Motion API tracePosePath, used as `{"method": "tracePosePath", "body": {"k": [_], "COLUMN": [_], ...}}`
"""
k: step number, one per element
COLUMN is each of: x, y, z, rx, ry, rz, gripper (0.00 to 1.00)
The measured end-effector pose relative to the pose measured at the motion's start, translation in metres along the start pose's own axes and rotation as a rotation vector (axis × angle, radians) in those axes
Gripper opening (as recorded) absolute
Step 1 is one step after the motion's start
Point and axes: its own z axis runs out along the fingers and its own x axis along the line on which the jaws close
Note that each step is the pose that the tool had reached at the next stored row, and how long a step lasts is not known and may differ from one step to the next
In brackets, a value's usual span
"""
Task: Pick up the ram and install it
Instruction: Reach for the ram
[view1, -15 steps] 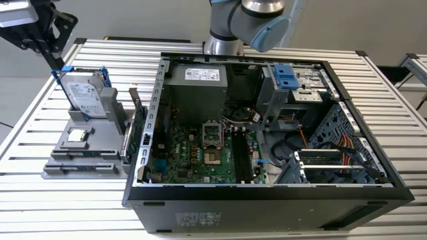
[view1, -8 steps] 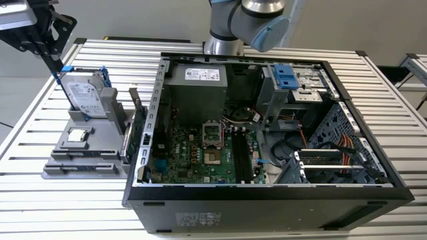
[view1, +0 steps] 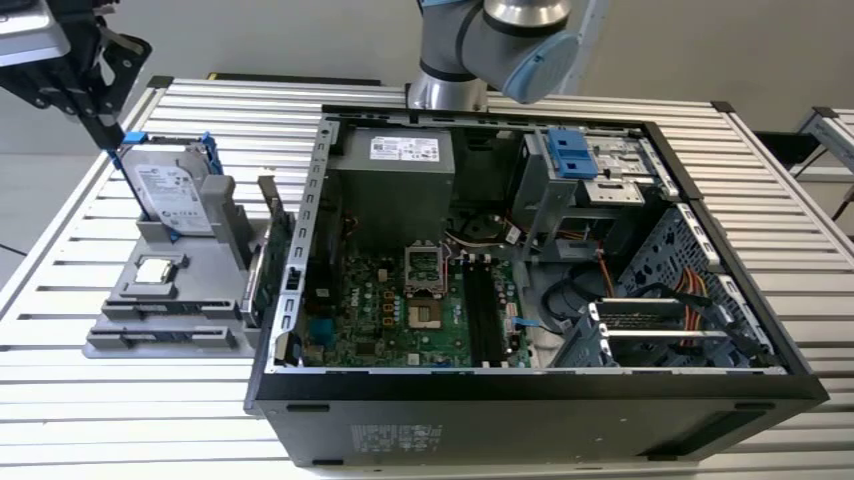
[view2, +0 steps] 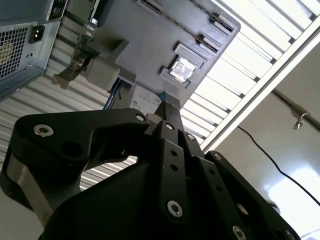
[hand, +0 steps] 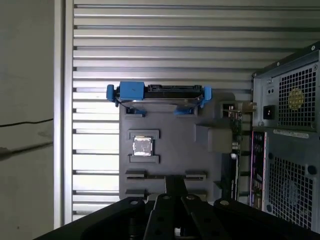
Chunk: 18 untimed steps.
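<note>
A thin dark ram (view1: 180, 312) stands on edge in a slot of the grey holder (view1: 114, 340), in front of a silver chip (view1: 158, 270). The first wrist view sees the ram (hand: 150, 176) edge-on, just past the fingertips. My gripper (view1: 111, 140) hangs high at the exterior view's left, by the blue-framed hard drive (view1: 174, 195). Both wrist views have the gripper (hand: 175, 181) (view2: 167, 107) shut with nothing in it, above the holder (view2: 150, 50). The open computer case (view1: 534, 385) lies on its side, its black memory slots (view1: 487, 315) on the green motherboard (view1: 387, 320).
A green card with a metal bracket (view1: 271, 250) stands on edge between holder and case. The case's rear panel (hand: 290, 150) rises beside the holder. A slatted metal table (view1: 134, 420) carries everything; its edge (hand: 60, 125) runs near the holder. A drive cage (view1: 587, 165) fills the case's far corner.
</note>
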Motion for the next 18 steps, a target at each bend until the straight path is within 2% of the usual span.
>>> {"method": "tracePosePath", "body": {"k": [18], "x": [-0.0001], "y": [-0.017], "z": [0.0007], "rx": [-0.0001], "ry": [0.0041], "rz": [0.0], "gripper": [0.0]}}
